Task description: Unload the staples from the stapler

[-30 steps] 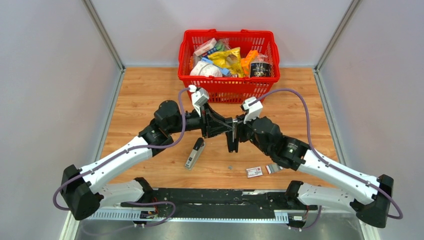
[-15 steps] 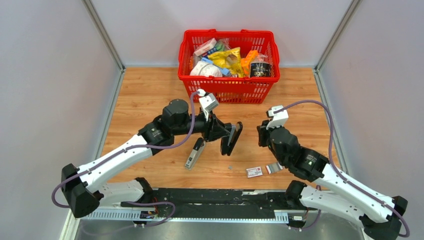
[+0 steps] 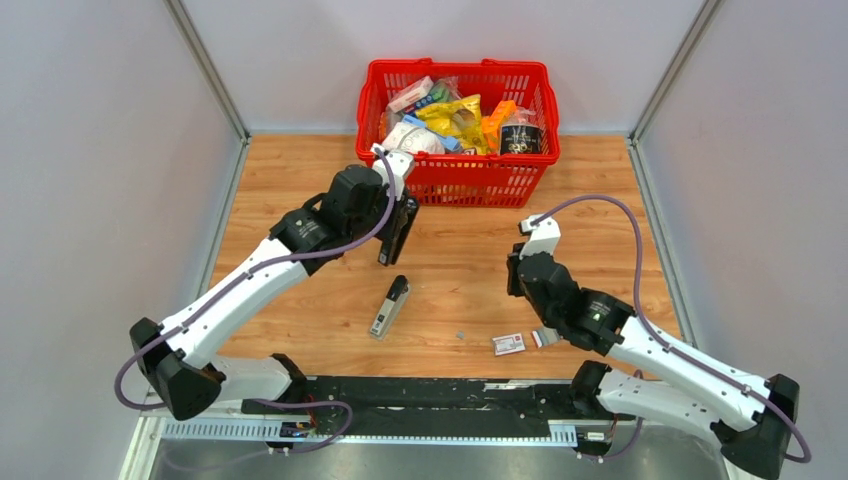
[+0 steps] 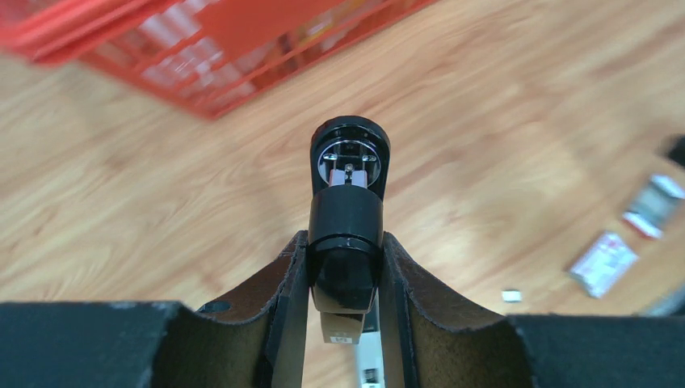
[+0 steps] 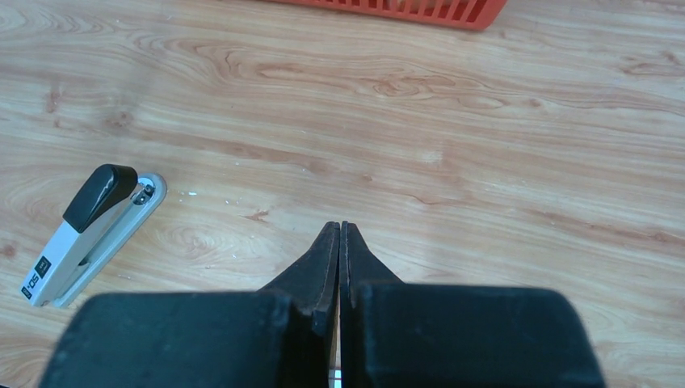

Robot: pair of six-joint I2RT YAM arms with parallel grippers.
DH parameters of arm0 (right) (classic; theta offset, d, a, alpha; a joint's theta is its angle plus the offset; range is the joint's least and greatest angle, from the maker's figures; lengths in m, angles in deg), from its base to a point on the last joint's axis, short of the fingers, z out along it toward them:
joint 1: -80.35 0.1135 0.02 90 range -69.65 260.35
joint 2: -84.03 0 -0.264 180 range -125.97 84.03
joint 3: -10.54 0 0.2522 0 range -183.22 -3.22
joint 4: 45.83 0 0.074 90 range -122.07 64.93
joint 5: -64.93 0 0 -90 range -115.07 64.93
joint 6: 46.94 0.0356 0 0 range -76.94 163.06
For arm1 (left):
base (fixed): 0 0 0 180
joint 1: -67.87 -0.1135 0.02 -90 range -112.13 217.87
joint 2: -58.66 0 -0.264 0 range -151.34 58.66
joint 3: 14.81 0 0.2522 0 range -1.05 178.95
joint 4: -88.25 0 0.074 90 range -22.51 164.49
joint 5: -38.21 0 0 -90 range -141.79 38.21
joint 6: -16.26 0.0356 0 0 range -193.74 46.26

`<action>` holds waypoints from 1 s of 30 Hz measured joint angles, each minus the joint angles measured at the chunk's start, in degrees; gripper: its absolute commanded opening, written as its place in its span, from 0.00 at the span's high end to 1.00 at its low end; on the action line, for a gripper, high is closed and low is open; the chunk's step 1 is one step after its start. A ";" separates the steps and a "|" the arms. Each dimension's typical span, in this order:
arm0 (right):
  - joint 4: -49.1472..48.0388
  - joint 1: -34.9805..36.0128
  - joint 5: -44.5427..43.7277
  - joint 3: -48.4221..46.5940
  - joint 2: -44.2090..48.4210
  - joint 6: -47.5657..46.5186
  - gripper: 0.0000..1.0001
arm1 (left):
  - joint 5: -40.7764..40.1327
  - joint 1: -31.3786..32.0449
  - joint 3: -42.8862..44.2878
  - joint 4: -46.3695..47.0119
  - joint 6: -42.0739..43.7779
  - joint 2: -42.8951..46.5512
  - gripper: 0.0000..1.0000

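Two staplers here, and the black stapler (image 4: 347, 202) is the one in play. The left gripper (image 4: 343, 242) is clamped on it. A second ago both arms were meeting on it mid-table (image 3: 290, 190), and now the left arm has swung it up next to the one red basket (image 3: 460, 188). The grey stapler (image 3: 389, 306) lies flat, with nothing touching it.

Further right there's one tiny loose bit (image 3: 460, 335), one white-and-red box (image 3: 508, 344), and one strip of staples (image 3: 547, 336) just beside the box, by the right arm. The right gripper (image 5: 339, 230) has backed off and is pinched closed on nothing.

My guess is the two-handed pull is over. I can't tell if the magazine is empty.
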 measured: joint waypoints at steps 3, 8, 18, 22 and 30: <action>-1.27 0.00 0.96 0.13 -2.78 0.46 1.00 | -3.96 -3.52 -2.54 -1.60 -0.02 -1.42 1.00; -3.06 0.00 3.93 0.61 -6.84 1.57 1.00 | -6.36 -9.79 -7.30 -2.82 -0.22 -4.07 1.00; -6.16 0.00 7.67 3.96 -7.50 3.85 1.00 | -5.92 -16.15 -8.07 -3.30 -0.09 -14.47 1.00; -7.30 0.00 8.39 4.00 -8.17 4.07 0.99 | -5.51 -18.16 -8.70 -2.78 -0.02 -17.94 0.99; -8.76 0.00 9.66 4.00 -10.69 4.04 0.78 | -4.98 -19.71 -9.09 -1.09 0.02 -22.93 0.76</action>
